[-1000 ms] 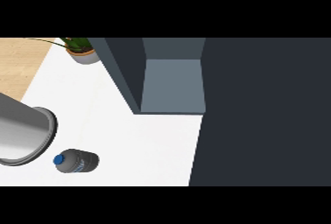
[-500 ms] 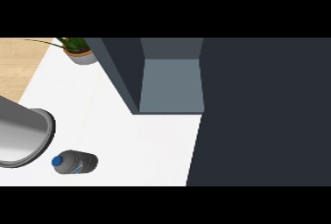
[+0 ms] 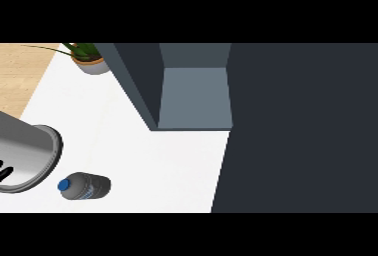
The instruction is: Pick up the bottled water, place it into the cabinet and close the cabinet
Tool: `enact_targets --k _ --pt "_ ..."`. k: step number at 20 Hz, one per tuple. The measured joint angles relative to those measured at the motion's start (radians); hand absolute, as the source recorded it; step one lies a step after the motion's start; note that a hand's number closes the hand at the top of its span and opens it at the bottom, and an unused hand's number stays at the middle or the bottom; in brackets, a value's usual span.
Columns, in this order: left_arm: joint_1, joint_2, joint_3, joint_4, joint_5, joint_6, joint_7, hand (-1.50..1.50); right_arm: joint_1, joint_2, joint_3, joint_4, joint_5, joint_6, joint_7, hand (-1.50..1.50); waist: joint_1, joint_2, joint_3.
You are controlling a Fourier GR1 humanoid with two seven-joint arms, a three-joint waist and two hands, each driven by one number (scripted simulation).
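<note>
The left hand (image 3: 4, 171) is showing only as dark fingertips at the left edge, over a grey round object (if the fingers are open or curled, I cannot tell). Just beside that object, the bottled water (image 3: 83, 186) is standing on the white counter (image 3: 162, 160), apart from the open cabinet (image 3: 193, 97). A potted plant (image 3: 90, 59) is sitting far behind.
</note>
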Motion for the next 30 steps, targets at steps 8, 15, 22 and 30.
enact_targets --k 8,15,22,30 --pt "-0.119 -0.101 -0.014 0.172 -0.265 -0.032 -0.071 -1.5 -0.006 -0.017 0.04 0.0 0.007 -0.035 0.01 -1.5 -0.003 0.001 0.0" --pt "-0.197 -0.145 -0.015 0.371 -0.533 -0.064 -0.24 -1.5 -0.026 -0.032 0.058 -0.004 0.011 -0.07 0.026 -1.5 -0.005 0.001 -0.001" --pt "-0.268 -0.126 -0.045 0.615 -0.747 -0.015 -0.429 -1.5 -0.06 -0.048 0.053 0.001 0.015 -0.097 0.04 -1.5 -0.007 0.002 -0.002" --pt "-0.352 -0.095 -0.112 0.877 -0.887 0.108 -0.636 -1.5 -0.077 -0.063 0.074 0.006 0.021 -0.124 0.045 -1.5 -0.01 0.002 -0.002"
